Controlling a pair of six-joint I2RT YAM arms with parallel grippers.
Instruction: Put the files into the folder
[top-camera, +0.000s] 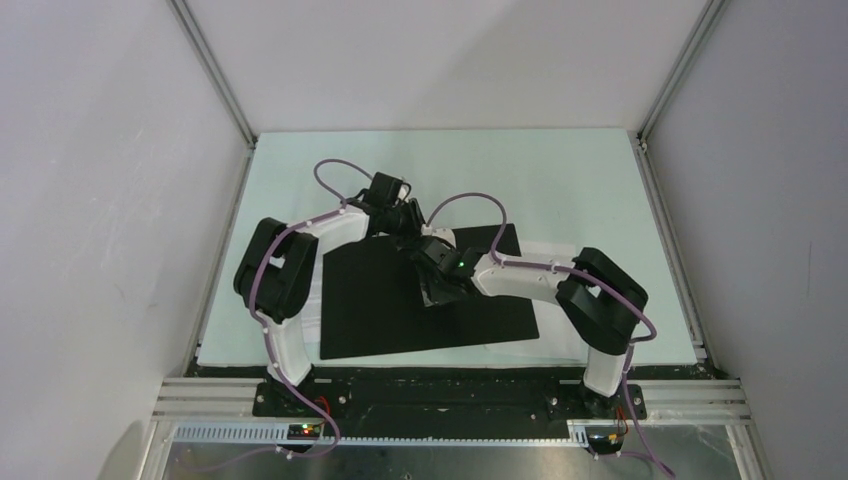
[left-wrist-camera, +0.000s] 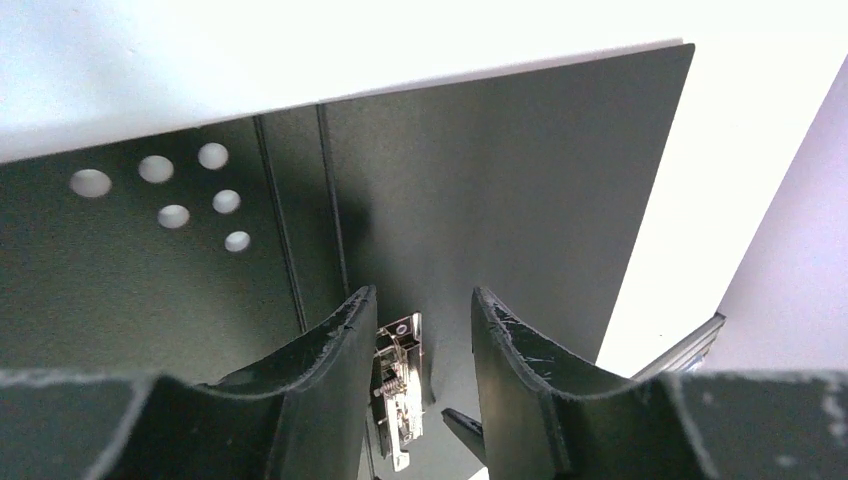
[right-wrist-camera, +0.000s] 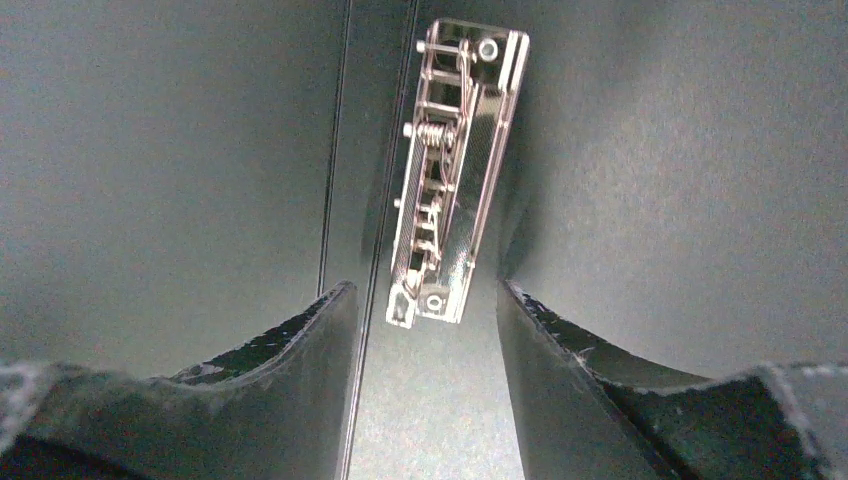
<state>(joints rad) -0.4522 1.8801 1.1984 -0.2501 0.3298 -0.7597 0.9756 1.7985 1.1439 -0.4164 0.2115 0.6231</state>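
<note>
The folder (top-camera: 370, 300) lies open on the table with its black inside facing up. Its metal clip (right-wrist-camera: 455, 170) sits by the spine crease and also shows in the left wrist view (left-wrist-camera: 400, 390). Both grippers hang over the folder's middle, facing each other across the clip. My left gripper (top-camera: 408, 222) (left-wrist-camera: 420, 310) is open and empty, with the clip seen between its fingers. My right gripper (top-camera: 432, 256) (right-wrist-camera: 425, 300) is open and empty, its tips just short of the clip's near end. White edges of the files (top-camera: 505, 346) stick out from under the folder's near and left sides.
The pale green table mat (top-camera: 560, 180) is bounded by white walls and aluminium frame posts (top-camera: 215, 80). A metal rail (top-camera: 450, 395) runs along the near edge by the arm bases. Punched holes (left-wrist-camera: 190, 185) mark one folder flap.
</note>
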